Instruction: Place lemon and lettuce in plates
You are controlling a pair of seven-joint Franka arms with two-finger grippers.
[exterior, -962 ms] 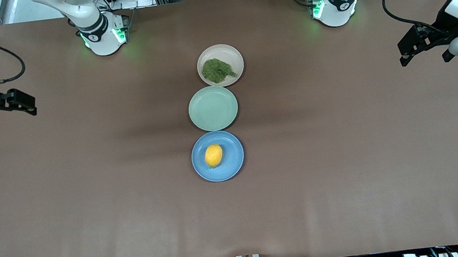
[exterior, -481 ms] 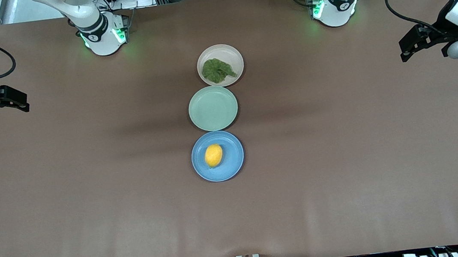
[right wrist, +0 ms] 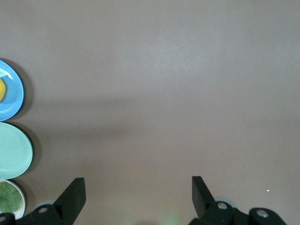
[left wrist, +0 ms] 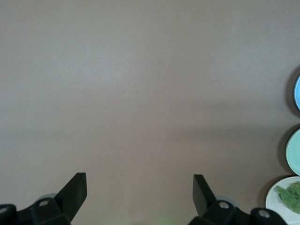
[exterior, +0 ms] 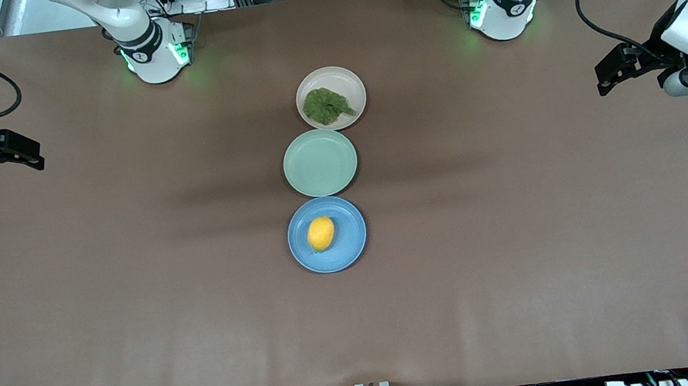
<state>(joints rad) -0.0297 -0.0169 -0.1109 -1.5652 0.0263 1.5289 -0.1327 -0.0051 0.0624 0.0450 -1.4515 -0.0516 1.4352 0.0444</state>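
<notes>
Comparing with a second ago: only the right arm pulls back toward its own end of the tabletop; plates and food do not shift.
tabletop: brown sheet, carries three plates in one line down the middle, rims almost touching.
left arm: out at its end of the tabletop, stays about the same distance from the plates over the last second, now waits.
right arm: out at its own end, retreats outward early in that second, then holds about the same spot.
mint green plate: middle of the line, nothing in it, not a task plate.
blue plate: nearest the front camera, carries the lemon.
pink-beige plate: nearest the robots' bases, carries the lettuce.
left gripper: over bare tabletop, well apart from the plates, jaws spread wide, nothing between them.
right gripper: over bare tabletop at the right arm's end, jaws spread wide, nothing between them.
lettuce: lying flat inside the pink-beige plate, within the rim.
lemon: resting inside the blue plate, a bit off centre toward the right arm's end.
meaning for task: both items sit in their plates with no gripper near, so the placing looks finished; the pull-back reads as a retreat to rest.
</notes>
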